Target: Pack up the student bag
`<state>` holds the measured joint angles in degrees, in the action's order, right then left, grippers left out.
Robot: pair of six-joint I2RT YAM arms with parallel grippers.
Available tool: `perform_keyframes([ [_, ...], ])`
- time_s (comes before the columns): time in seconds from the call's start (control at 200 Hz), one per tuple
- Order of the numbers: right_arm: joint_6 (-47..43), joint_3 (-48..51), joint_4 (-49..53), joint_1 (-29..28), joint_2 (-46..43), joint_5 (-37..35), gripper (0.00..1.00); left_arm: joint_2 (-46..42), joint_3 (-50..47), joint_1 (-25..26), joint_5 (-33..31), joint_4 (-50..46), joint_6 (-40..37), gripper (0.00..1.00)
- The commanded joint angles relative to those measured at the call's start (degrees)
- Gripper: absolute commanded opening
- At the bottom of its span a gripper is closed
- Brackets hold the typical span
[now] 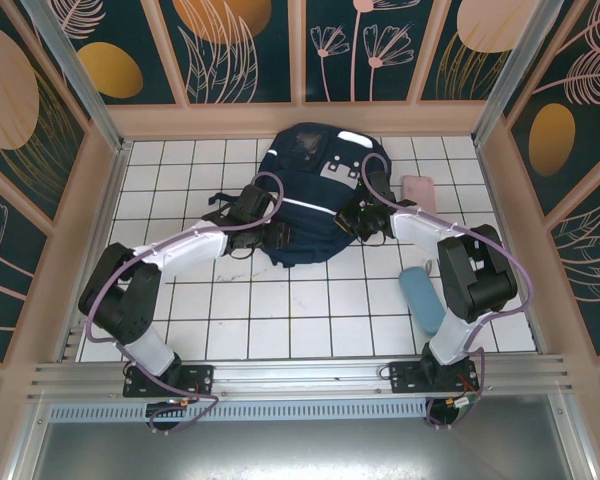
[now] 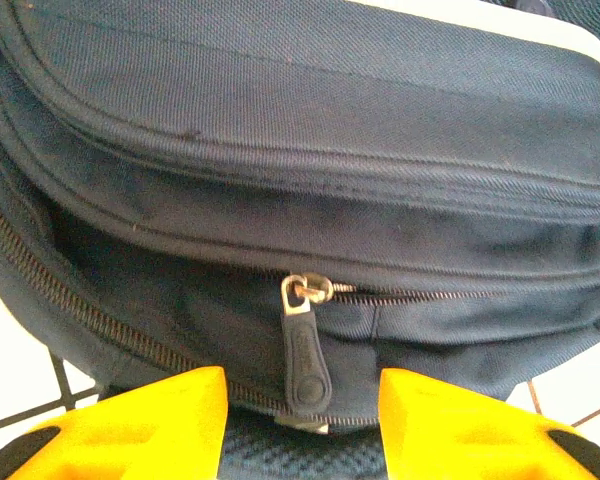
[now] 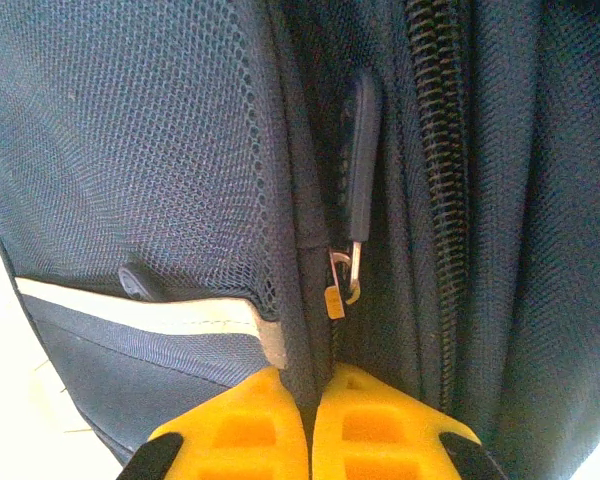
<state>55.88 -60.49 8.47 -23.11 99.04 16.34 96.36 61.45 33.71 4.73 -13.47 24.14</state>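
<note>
Student bag, dark navy, lying on the white-tiled table at its far middle, between both arms. Left end effector: yellow fingers apart, a black zipper pull hanging between them untouched; its embossed mark is too blurred to read. Right end effector: fingers closed together, pinching a seam of the bag beside a mesh pocket, white stripe and a second pull. Grey patch with small squares: no writing legible. Pink case and blue case lie at right.
</note>
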Motion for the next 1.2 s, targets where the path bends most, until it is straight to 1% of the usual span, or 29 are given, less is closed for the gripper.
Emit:
perform_keyframes([
  [0.0, -0.8, -0.7, 0.3, -0.4, -2.3, -1.7, 0.00, 4.2, 3.3, -0.5, 1.0, -0.6, 0.2, 0.42],
  [0.125, -0.9, -0.6, 0.3, -0.4, -2.6, -1.6, 0.00, 6.3, 4.6, -0.7, 0.4, -1.1, -0.3, 0.41],
  [0.21, -1.0, -0.5, 0.1, -0.4, -2.6, -1.4, 0.00, 7.8, 5.5, -0.6, 1.9, -1.1, -0.7, 0.38],
  [0.255, -1.0, -0.4, 0.0, -0.3, -2.7, -1.4, 0.00, 8.5, 5.8, -0.6, 2.3, -1.2, -0.8, 0.34],
  [0.39, -1.1, -0.3, 0.0, -0.2, -2.8, -1.5, 0.00, 10.0, 6.5, -0.7, 2.0, -1.7, -1.1, 0.28],
  [0.515, -1.2, -0.3, 0.3, 0.0, -2.9, -2.0, 0.00, 10.7, 7.0, -0.6, 0.8, -2.6, -1.4, 0.15],
  [0.566, -1.4, -0.3, 0.6, 0.1, -3.0, -2.7, 0.00, 10.1, 6.8, -0.6, 0.2, -2.7, -1.8, 0.12],
  [0.646, -1.8, -0.1, 1.5, 0.4, -3.3, -4.1, 0.00, 8.8, 6.8, -0.6, -2.2, -3.8, -2.4, 0.06],
  [0.701, -2.3, 0.1, 2.2, 0.7, -3.6, -5.7, 0.00, 7.6, 6.6, -0.6, -4.1, -4.6, -3.1, 0.00],
  [0.776, -3.1, 0.3, 3.5, 1.3, -4.2, -8.4, 0.00, 5.4, 5.8, -0.6, -7.5, -5.8, -4.3, 0.00],
  [0.901, -4.3, 1.8, 4.9, 3.3, -5.8, -12.8, 0.00, 2.2, 3.2, -0.6, -15.7, -6.9, -6.4, 0.00],
  [0.936, -4.5, 2.3, 5.0, 4.0, -6.2, -14.1, 0.00, -0.4, 2.2, -0.6, -17.6, -6.8, -6.7, 0.00],
  [1.016, -5.6, 2.6, 4.8, 5.9, -6.6, -15.1, 0.00, -2.7, 0.4, -0.6, -21.0, -6.6, -7.3, 0.00],
  [1.091, -7.3, 2.1, 4.1, 7.5, -6.5, -15.0, 0.00, -4.7, -0.9, -0.6, -21.4, -6.1, -7.5, 0.00],
  [1.131, -8.9, 1.5, 3.1, 8.1, -6.2, -14.4, 0.00, -5.8, -1.9, -0.6, -20.1, -5.3, -8.1, 0.00],
  [1.196, -11.7, 0.2, 1.8, 8.8, -5.5, -12.1, 0.00, -8.2, -4.1, -0.6, -15.9, -3.4, -8.8, 0.00],
])
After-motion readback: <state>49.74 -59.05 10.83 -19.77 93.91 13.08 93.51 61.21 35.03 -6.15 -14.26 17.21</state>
